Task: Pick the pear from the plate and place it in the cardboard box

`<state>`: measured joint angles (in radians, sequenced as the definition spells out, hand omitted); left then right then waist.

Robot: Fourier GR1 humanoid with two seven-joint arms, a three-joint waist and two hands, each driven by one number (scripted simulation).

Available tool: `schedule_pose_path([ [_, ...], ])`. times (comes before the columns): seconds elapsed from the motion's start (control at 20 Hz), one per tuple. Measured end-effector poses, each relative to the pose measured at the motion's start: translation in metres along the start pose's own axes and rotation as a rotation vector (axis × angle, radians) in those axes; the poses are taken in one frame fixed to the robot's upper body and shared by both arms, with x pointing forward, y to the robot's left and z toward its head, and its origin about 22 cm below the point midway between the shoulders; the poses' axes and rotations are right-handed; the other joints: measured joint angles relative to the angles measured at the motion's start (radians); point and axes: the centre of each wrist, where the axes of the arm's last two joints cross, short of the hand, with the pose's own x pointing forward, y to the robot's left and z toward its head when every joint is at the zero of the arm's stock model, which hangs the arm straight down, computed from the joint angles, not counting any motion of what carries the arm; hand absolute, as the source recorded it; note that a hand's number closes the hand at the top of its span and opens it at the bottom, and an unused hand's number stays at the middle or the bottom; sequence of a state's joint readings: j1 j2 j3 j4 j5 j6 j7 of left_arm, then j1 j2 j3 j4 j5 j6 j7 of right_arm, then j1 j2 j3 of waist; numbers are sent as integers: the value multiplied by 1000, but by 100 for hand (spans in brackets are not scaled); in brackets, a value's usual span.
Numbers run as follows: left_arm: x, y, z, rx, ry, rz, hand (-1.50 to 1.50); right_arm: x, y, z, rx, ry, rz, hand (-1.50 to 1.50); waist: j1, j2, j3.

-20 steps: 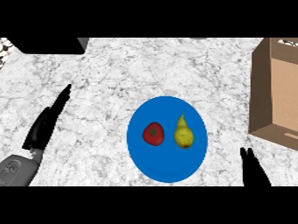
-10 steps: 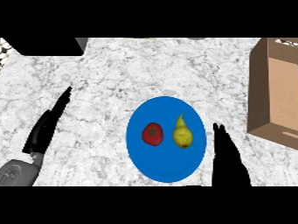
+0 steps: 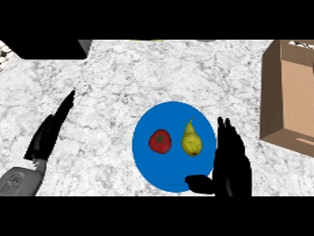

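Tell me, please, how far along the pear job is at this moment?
Nothing is finished yet: the pear lies on the blue plate beside a red fruit. In hand: the right hand, open, sits at the plate's right edge near the pear, not holding it. Remaining: grasping the pear and carrying it to the cardboard box at the right.

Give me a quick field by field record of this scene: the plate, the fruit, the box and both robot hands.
counter: grey marbled top
plate: blue, mid-counter
red fruit: on plate, left side
pear: yellow, on plate, right of red fruit, untouched
cardboard box: open, at right edge, no fruit seen inside
right robot hand: open, fingers straight, at plate's right rim beside pear
left robot hand: open, resting at left
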<state>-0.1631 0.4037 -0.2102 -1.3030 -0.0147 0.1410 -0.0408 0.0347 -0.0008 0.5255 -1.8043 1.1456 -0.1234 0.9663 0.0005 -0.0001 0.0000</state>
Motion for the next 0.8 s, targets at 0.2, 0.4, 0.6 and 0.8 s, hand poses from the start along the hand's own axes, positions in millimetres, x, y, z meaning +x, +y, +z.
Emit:
schedule_pose_path([
  [0.2, 1, -1, 4, 0, -4, -3, 0, 2, 10, -9, 37, 8, 14, -150, 1, 0, 0],
  [0.4, 0, 4, -1, 3, -2, -6, 0, 3, 17, -16, 64, 16, 25, -150, 0, 0, 0],
  [0.6, 6, -3, -1, -2, -5, -4, 0, 6, 28, -28, 71, 25, 36, -150, 1, 0, 0],
  [0.8, 6, -5, -1, 2, -2, -2, 0, 10, 36, -33, 76, 32, 48, -150, 1, 0, 0],
])
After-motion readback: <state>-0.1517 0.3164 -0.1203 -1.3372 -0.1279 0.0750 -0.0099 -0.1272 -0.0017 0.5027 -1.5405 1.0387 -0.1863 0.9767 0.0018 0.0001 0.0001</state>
